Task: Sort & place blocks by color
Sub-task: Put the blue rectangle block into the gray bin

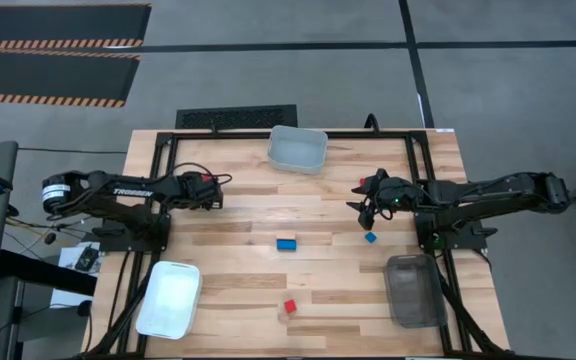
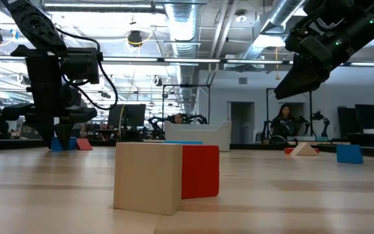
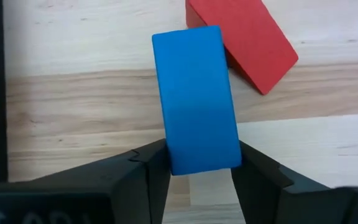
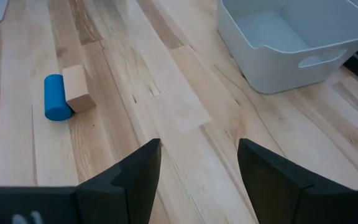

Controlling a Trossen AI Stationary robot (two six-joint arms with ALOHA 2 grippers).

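Note:
My left gripper [image 1: 219, 192] is at the table's left side, shut on a blue rectangular block [image 3: 194, 99]. A red wedge [image 3: 244, 43] lies just beyond the block on the table. My right gripper [image 4: 197, 165] is open and empty, above the table right of centre [image 1: 360, 207]. A blue cylinder [image 4: 56, 98] lies against a tan block [image 4: 78, 89] at mid-table. A small blue cube [image 1: 370, 237] lies near my right gripper. A red cube [image 2: 200, 171] and a tan block [image 2: 148, 177] sit together near the front edge. My left gripper pinches the blue block's two long sides at its near end [image 3: 201, 158] between its two fingers. The fingers lie along the block. In the low view the block [image 2: 58, 144] sits below the fingers at table level; whether it is lifted I cannot tell.
A pale grey bin [image 1: 297, 148] stands at the far edge, a white bin [image 1: 169, 298] at the near left and a dark grey bin [image 1: 414, 290] at the near right. A red piece and a tan wedge [image 2: 304, 149] lie under my right arm.

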